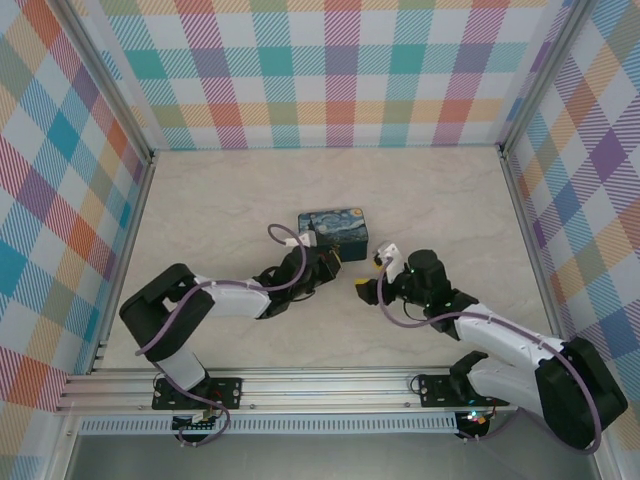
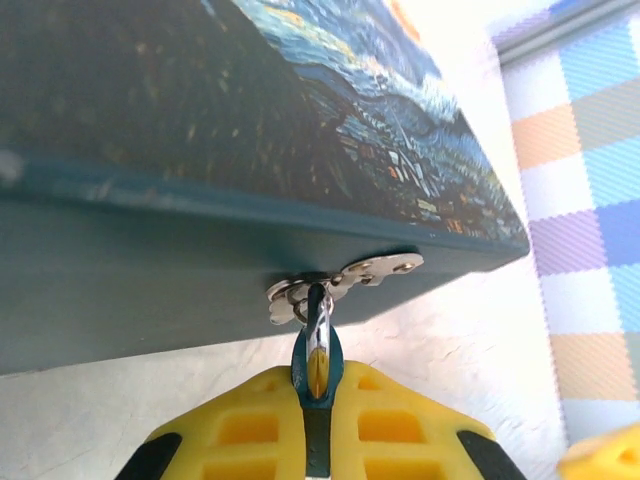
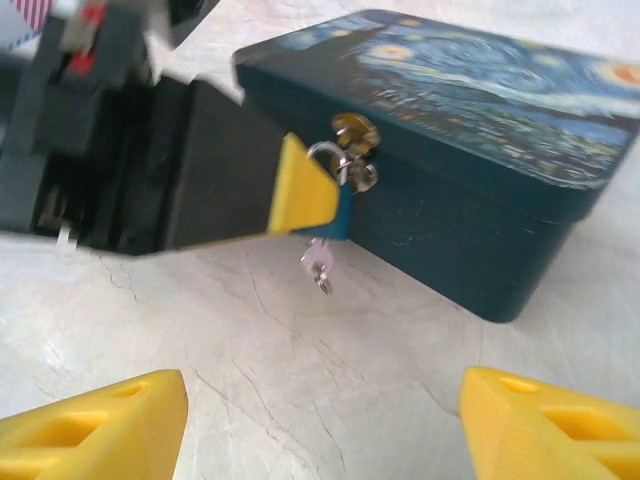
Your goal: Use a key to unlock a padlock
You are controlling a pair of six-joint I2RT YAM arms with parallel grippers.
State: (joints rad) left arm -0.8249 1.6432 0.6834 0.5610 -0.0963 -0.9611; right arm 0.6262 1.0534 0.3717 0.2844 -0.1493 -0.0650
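Two-handed: my left pincer (image 2: 318, 420) is clamping the small blue metal padlock (image 2: 318, 365) at the blue painted box's (image 3: 480, 210) front latch; my open right pincer (image 3: 322, 405) is facing the slim silvery key (image 3: 318, 266) hanging vertically before that box's front wall.

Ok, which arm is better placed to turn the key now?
The right. The left gripper is shut on the padlock at the latch of the box, holding it steady. The right gripper is empty, jaws wide open, facing the key that hangs below the padlock.
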